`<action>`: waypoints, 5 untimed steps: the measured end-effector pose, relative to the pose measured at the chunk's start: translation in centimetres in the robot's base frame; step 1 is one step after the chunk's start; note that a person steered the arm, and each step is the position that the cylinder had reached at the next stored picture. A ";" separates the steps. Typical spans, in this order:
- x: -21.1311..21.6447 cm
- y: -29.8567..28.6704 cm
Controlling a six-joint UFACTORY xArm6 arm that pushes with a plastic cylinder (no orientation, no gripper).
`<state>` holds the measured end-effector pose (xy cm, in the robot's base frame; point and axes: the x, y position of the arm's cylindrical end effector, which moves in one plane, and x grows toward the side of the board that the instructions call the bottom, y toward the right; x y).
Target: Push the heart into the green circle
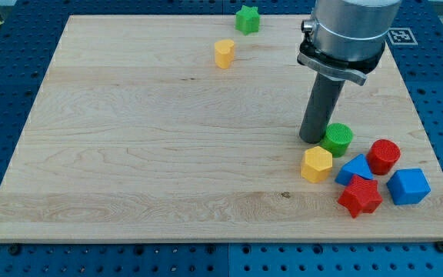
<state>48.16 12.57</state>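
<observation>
The end effector is a plain dark rod with nothing to open or close and nothing held; my tip (312,140) is planted on the desk (144,154) in the right part of the frame, just left of the green circle (337,138) and touching it or very nearly so.

Below the tip lies a yellow hexagon (316,164). Right of it, a blue block (354,168) of unclear shape, a red cylinder (384,156), a red star (359,196) and a blue cube (408,186) are crowded together.

The heart (224,53), yellow, is seen well apart from all this, at the upper centre of the frame, with a green star (247,19) above and to its right near the desk's top edge.

The pushing step is judged not yet begun, since the heart is untouched. The next move calls for the tip to be carried to the heart's upper left side, so that a push toward the lower right can be made without disturbing the green star.
</observation>
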 end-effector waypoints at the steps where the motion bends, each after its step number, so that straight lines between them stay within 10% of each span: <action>1: -2.9 -0.5; 5: -0.5 -0.5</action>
<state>47.70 12.03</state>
